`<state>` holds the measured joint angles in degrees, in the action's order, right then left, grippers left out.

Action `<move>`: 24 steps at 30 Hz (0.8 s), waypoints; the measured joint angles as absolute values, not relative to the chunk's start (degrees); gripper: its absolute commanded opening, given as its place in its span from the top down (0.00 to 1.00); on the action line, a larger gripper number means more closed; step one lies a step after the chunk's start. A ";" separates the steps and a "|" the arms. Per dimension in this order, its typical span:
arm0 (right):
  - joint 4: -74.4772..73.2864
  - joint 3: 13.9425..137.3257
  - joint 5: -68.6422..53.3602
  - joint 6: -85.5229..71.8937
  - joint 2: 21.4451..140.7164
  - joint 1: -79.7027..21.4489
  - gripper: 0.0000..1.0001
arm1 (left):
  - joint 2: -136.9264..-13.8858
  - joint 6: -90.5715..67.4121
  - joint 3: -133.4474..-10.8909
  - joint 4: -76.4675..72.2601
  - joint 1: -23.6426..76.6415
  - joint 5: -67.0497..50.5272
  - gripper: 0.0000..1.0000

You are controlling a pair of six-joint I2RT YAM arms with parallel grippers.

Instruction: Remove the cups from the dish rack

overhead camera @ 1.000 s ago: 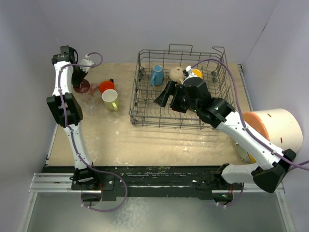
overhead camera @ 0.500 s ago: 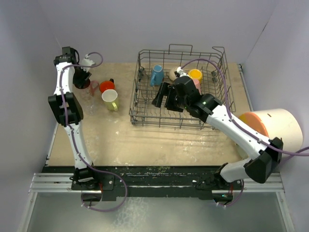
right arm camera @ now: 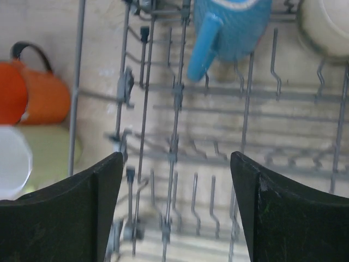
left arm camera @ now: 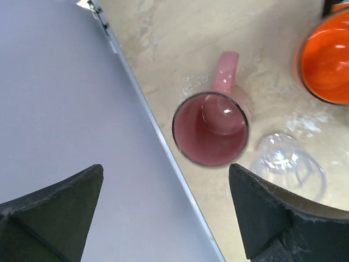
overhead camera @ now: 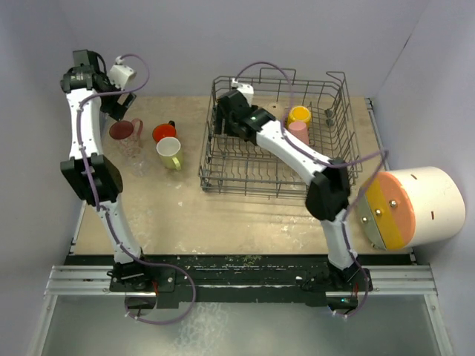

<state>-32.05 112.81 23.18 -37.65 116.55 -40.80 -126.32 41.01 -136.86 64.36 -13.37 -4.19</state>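
2 white-and-black arms [overhead camera: 77, 127], purple cables [overhead camera: 261, 64]

Eight cups [overhead camera: 299, 113] are counted. Four are outside the one dish rack [overhead camera: 223, 174]: pink mug [left arm camera: 210, 128] under the left jaws, clear glass [left arm camera: 289, 166], orange mug [overhead camera: 164, 133], pale green mug [overhead camera: 169, 150]. Four are inside: blue mug [right arm camera: 234, 24] and beige cup [right arm camera: 324, 27] beyond the right jaws, yellow cup [overhead camera: 299, 113], pink tumbler [overhead camera: 298, 133].

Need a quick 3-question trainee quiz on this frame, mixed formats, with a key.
1. True or false: the pink mug stands on the table, outside the dish rack.
2. Which cup is nearest the right gripper? A blue mug; B yellow cup; C pink tumbler.
3. How many cups stand on the table?
Key: 1 true; 2 A; 3 four (pink mug, clear glass, orange mug, yellow-green mug).
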 measured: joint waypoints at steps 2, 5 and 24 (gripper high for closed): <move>-32.97 121.60 25.76 -35.94 124.70 -40.80 0.22 | -121.08 40.69 -135.46 65.10 -13.37 -5.50 0.01; -34.50 131.90 29.06 -33.65 134.37 -40.69 0.26 | -111.44 39.83 -129.21 65.76 -13.37 -8.36 0.01; -28.08 137.97 34.85 -27.92 142.02 -37.17 0.40 | -91.70 40.07 -104.97 69.67 -13.37 -16.49 0.01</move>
